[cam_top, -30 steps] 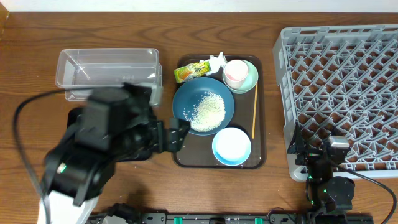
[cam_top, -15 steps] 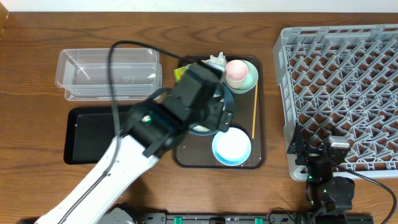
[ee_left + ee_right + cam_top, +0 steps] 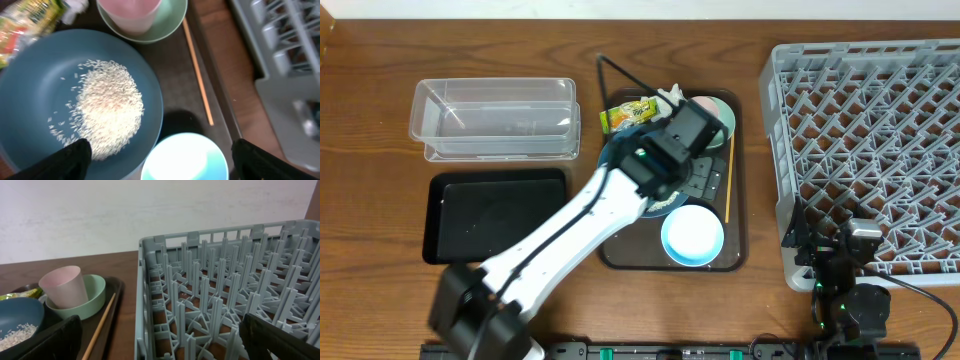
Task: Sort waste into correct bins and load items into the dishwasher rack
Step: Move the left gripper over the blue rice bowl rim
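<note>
1. The left end effector [image 3: 161,150] is held wide open and empty above the dark brown serving tray [image 3: 735,250], where the large dark blue bowl [image 3: 40,90] and the smaller light blue bowl [image 3: 185,157] adjoin.
2. The heap of loose white rice grains [image 3: 107,112] is contained in the large dark blue bowl.
3. The small pink cup [image 3: 132,10] is seated in the mint green bowl [image 3: 172,20]; the thin wooden stick [image 3: 197,75] is laid just beside them.
4. The yellow-green printed wrapper [image 3: 625,113] and the crumpled white tissue [image 3: 670,95] are located at the serving tray's far edge.
5. The clear rectangular plastic tub [image 3: 495,120] and the shallow black rectangular tray [image 3: 495,215] are placed on the wooden tabletop [image 3: 370,70], left of the serving tray.
6. The right end effector [image 3: 160,335] is held wide open and empty at a corner of the large grey plastic lattice rack [image 3: 225,280].
</note>
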Action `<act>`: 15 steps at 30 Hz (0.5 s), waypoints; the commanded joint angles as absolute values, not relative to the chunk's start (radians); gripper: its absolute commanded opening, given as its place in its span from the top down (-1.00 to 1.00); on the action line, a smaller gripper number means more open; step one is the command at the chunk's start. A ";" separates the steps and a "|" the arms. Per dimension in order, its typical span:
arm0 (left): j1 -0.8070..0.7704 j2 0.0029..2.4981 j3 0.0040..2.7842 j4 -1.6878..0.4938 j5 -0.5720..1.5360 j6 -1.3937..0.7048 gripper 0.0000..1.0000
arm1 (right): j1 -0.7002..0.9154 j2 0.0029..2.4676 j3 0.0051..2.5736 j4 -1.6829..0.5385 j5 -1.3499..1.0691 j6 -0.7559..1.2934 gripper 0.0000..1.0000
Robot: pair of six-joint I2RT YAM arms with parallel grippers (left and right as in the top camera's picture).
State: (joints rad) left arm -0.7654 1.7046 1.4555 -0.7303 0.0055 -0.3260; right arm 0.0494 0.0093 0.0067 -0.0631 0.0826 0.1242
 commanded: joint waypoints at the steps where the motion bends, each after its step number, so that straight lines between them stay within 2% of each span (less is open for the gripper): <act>1: -0.777 1.775 1.475 -0.703 -0.067 -0.335 -0.73 | 0.057 0.007 0.006 -0.067 0.093 0.118 -0.98; 4: -0.779 1.834 1.475 -0.674 -0.089 -0.338 -0.54 | 0.057 0.007 0.006 -0.067 0.093 0.118 -0.99; 13: -0.783 1.969 1.475 -0.599 -0.107 -0.380 -0.46 | 0.057 0.007 0.006 -0.067 0.093 0.118 -0.98; 15: -0.786 1.987 1.475 -0.592 -0.107 -0.380 -0.38 | 0.057 0.007 0.006 -0.067 0.093 0.118 -0.98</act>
State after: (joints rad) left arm -0.7803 1.9621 1.4555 -0.5961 -0.0837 -0.3698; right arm 0.0494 0.0093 0.0067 -0.0631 0.0826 0.1242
